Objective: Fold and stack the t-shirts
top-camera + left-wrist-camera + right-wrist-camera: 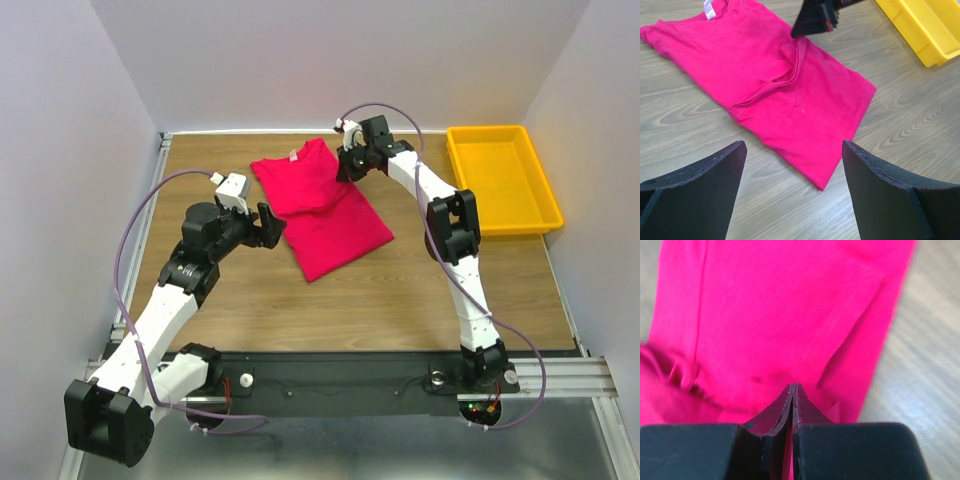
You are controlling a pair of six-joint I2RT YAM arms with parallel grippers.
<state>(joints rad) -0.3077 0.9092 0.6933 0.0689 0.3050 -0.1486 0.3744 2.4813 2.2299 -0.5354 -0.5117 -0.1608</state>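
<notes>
One crimson-pink t-shirt (pixel 322 212) lies partly folded on the wooden table, collar with white label toward the back. It also shows in the left wrist view (pixel 790 95) and fills the right wrist view (pixel 780 315). My right gripper (pixel 346 168) is at the shirt's right edge near the sleeve, jaws pressed together with nothing between them. It shows in the left wrist view (pixel 814 21) above a turned-over sleeve fold. My left gripper (pixel 272 226) is open and empty, just left of the shirt's near part (pixel 792 145).
A yellow plastic tray (pixel 500 180) stands at the back right of the table, also in the left wrist view (pixel 930 30). White walls close in the table at the back and sides. Bare wood lies in front of the shirt.
</notes>
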